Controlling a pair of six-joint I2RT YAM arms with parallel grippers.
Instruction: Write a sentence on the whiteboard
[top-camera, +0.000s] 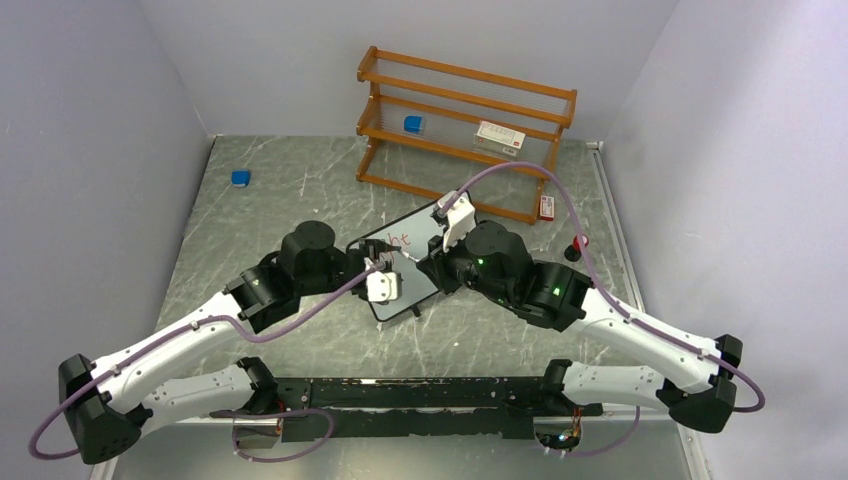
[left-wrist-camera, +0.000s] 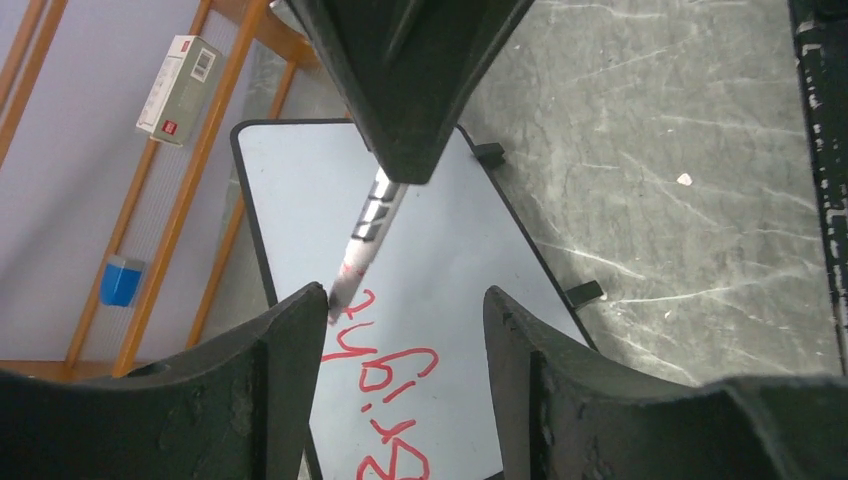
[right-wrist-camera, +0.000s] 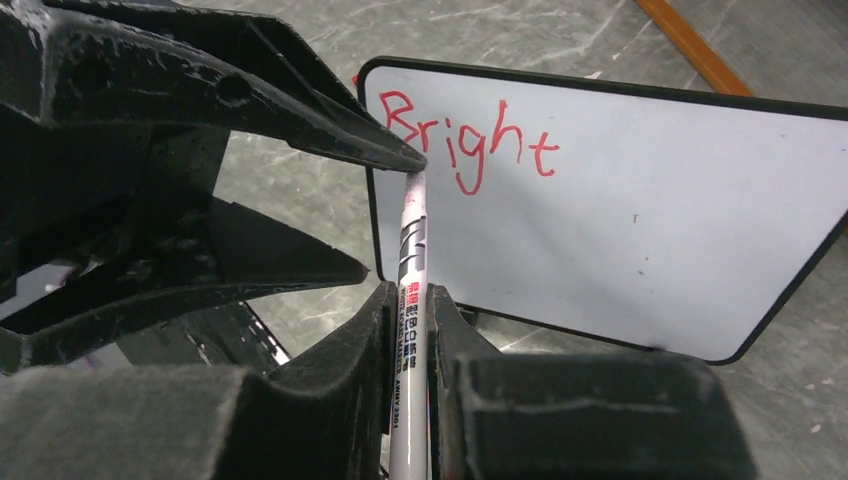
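Your two arms share one livery: the left arm (top-camera: 195, 388), at seven o'clock in the overhead view, and the right arm (top-camera: 650, 335), at five o'clock, wear smooth white shells on the long links and chunky matte-black housings at every joint. A lilac cable (top-camera: 520, 166) loops loosely along each one. Both are bolted to a black base rail (top-camera: 420, 405) at six o'clock. You can see small green lights (top-camera: 483, 263) glowing on the right arm's black joints, and a white camera block (top-camera: 383, 286) at each wrist. The left gripper (left-wrist-camera: 405, 300) and right gripper (right-wrist-camera: 410, 300) have thick black wedge-shaped fingers (left-wrist-camera: 270, 380), scuffed with pale flecks.
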